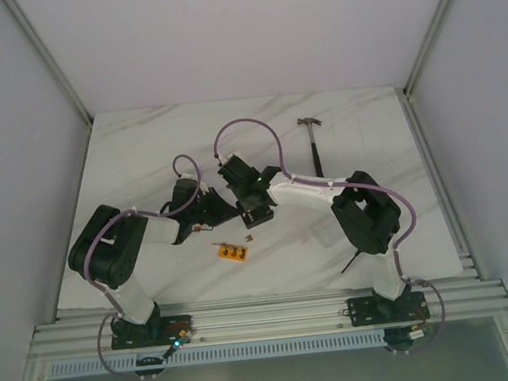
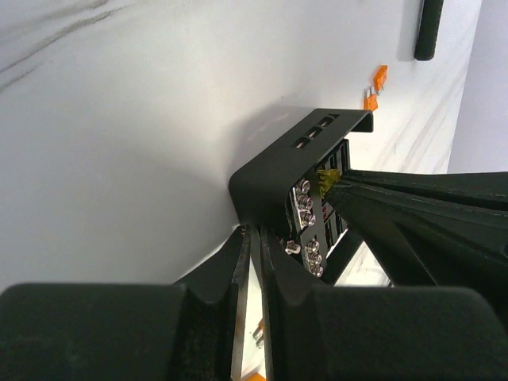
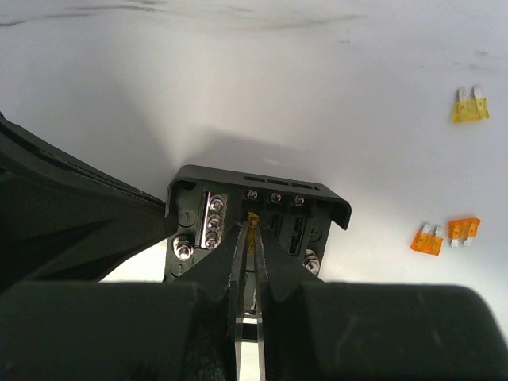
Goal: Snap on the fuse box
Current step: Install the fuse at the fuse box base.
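The fuse box point(image 3: 262, 186) is a small black box with screws and slots, held tilted over the white table; it also shows in the left wrist view point(image 2: 286, 159). My left gripper point(image 2: 259, 235) is shut on the box's thin side wall at its near corner. My right gripper point(image 3: 254, 228) is shut on a small yellow fuse point(image 3: 253, 220), its tip at a slot in the box's face. In the top view both grippers meet at the table's middle, left gripper point(image 1: 223, 213) and right gripper point(image 1: 255, 216), and hide most of the box.
A hammer point(image 1: 314, 141) lies at the back right. An orange strip with dark dots point(image 1: 234, 250) and a small loose fuse point(image 1: 250, 238) lie in front of the grippers. Loose orange fuses point(image 3: 427, 240) and a yellow fuse point(image 3: 470, 105) lie on the table point(image 1: 143, 156) nearby.
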